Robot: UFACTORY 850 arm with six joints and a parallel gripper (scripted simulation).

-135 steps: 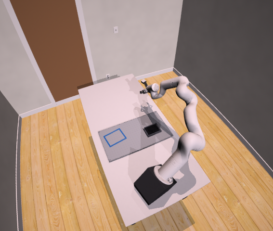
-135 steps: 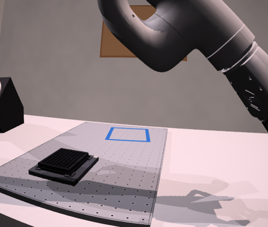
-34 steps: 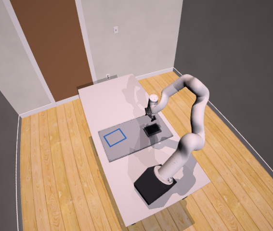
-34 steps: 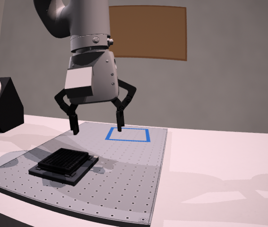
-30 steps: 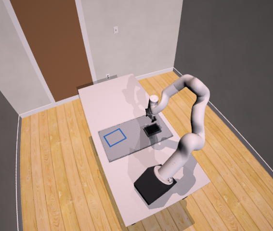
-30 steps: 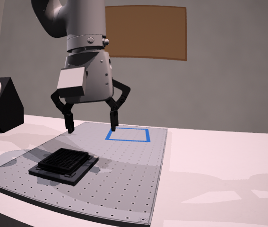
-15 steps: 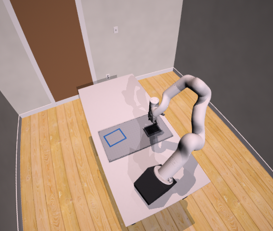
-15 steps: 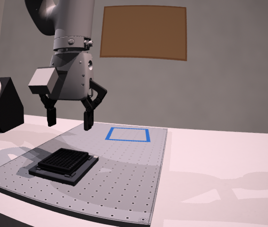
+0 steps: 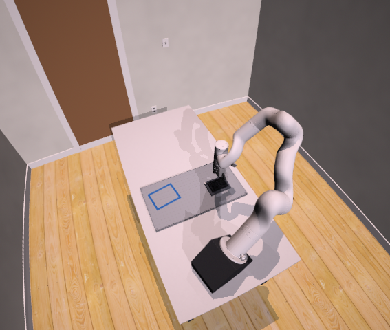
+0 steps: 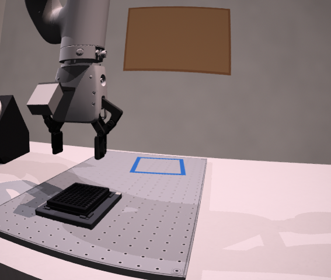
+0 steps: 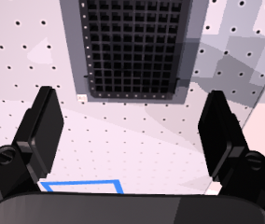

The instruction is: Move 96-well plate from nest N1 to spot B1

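The black 96-well plate (image 10: 79,196) sits flat in the dark plate nest (image 10: 79,206) on the grey perforated deck; it also shows in the overhead view (image 9: 217,184) and in the wrist view (image 11: 132,32). My gripper (image 10: 79,150) hangs open and empty well above the deck, just behind the plate. In the wrist view its two black fingers stand wide apart with the plate's near end ahead of them. The blue taped outline (image 10: 158,165) lies empty at the far end of the deck, also in the overhead view (image 9: 164,196).
The robot's black base block (image 9: 219,264) stands on the white table beside the deck. The grey deck plate (image 10: 111,210) is flat. The arm's links (image 9: 280,166) arch over the table's right side.
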